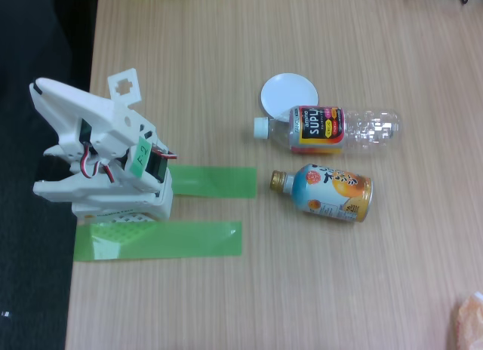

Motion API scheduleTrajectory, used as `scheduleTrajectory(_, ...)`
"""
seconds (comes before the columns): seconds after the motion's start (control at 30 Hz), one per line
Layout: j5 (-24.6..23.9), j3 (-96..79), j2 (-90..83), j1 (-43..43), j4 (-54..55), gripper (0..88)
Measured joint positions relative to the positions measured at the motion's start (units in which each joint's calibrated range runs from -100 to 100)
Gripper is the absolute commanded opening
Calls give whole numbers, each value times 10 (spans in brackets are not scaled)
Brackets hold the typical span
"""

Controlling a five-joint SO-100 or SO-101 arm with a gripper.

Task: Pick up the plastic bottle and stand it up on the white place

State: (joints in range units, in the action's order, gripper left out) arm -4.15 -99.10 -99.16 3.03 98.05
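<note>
Overhead, the white arm [102, 158] sits folded at the left edge of the wooden table [226, 290], over 2 strips of green tape [162, 239]. Its gripper [124, 86] is hard to read from this angle; I cannot tell whether it is parted or closed, and it touches no object. The plastic bottle [332, 130] lies on its side, white cap pointing left, its shoulder overlapping the lower edge of the white place [287, 95]. Just below it, apart, lies an orange-and-blue bottle [328, 191] with a gold cap, also capped leftward. Bare wood stretches between the arm and the plastic bottle.
</note>
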Motion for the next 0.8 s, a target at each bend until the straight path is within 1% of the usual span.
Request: scheduleTrajectory(0.8,1,0,0,2,0,12)
